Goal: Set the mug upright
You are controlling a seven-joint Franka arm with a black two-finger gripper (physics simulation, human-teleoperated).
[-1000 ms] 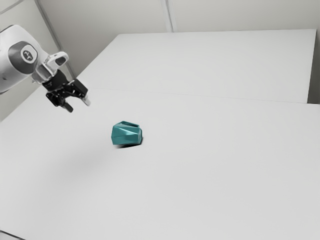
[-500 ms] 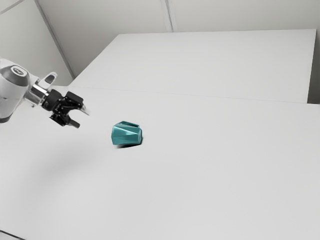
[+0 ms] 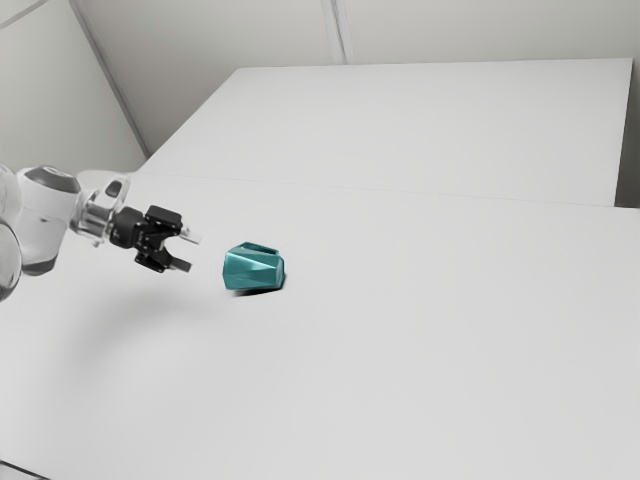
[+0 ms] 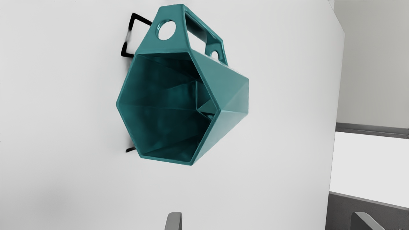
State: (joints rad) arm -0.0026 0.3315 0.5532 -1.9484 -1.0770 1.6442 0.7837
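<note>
Fingers are standing apart, mug is lying on its side!
Up close, the gripper [image 3: 187,252] is hovering with its fingers [image 4: 174,221] spread and released, reaching in from nine o'clock in the exterior view. Just ahead, at about half past three from it, the teal mug [image 3: 253,272] is resting tipped over on the white table [image 3: 400,350], near those tips and apart from them. Its open mouth is facing the gripper, and the wrist view is looking right in at dark, faceted inner walls. The handle [image 4: 174,46] is pointing to twelve o'clock in the exterior view. Farther out, toward one o'clock, a second white surface [image 3: 430,130] is stretching away, the pale wall [image 3: 200,30] rising beyond.
</note>
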